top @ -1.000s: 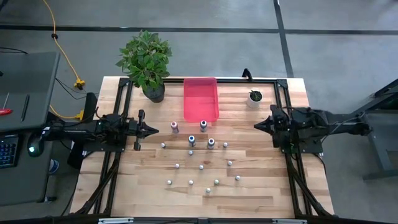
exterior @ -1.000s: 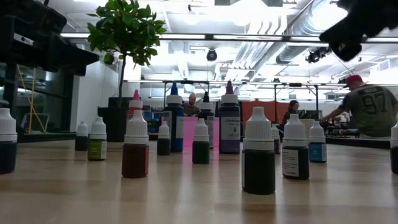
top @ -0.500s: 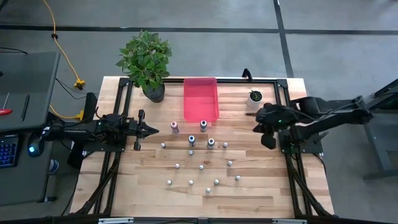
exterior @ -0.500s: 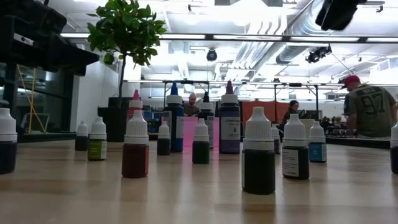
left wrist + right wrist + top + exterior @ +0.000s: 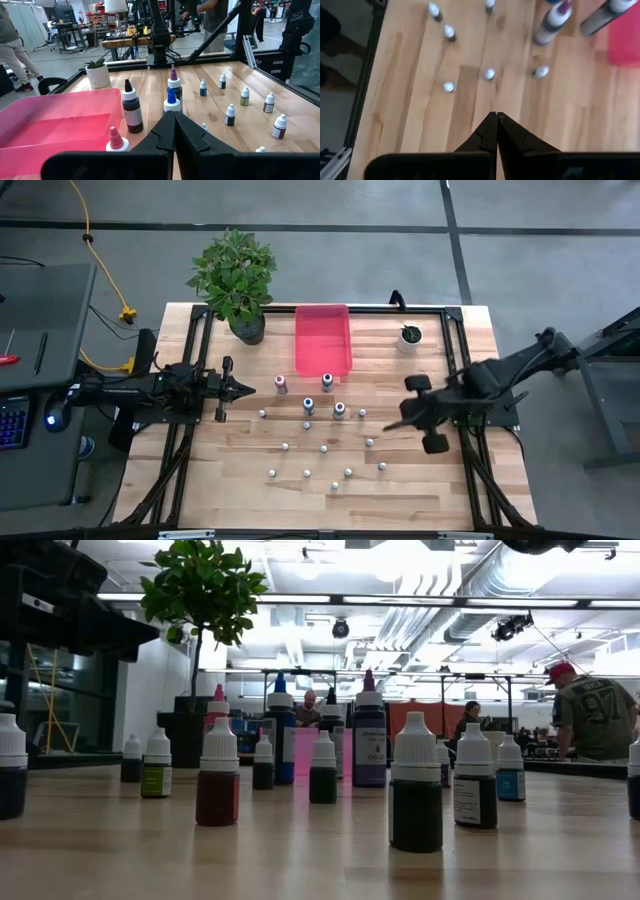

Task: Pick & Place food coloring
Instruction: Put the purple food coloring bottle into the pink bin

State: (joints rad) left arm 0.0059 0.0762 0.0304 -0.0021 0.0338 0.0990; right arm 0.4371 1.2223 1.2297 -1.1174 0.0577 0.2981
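The food coloring bottles (image 5: 323,430) stand upright on their bases, scattered over the middle of the wooden table; the white-capped small ones are in front, with a few taller ones (image 5: 327,381) behind them near the red tray. In the low view they stand in rows (image 5: 416,785). My right gripper (image 5: 388,426) hangs shut above the table, right of the bottles and slanting down toward them; its wrist view shows the shut tips (image 5: 496,116) over bare wood with bottles (image 5: 490,74) beyond. My left gripper (image 5: 248,388) waits shut and level at the left, its tips (image 5: 174,114) facing the tall bottles (image 5: 131,107).
A red tray (image 5: 322,340) lies at the far middle. A leafy plant in a dark pot (image 5: 236,275) stands far left and a small white pot (image 5: 409,337) far right. Black frame rails (image 5: 458,360) run along the table's sides. People are in the room beyond (image 5: 592,710).
My right gripper has swung from the right edge out over the table, toward the bottles and the near edge. It has tipped from level to slanting down, and it has stayed shut. In the low view it has gone out of the picture. The bottles have not moved.
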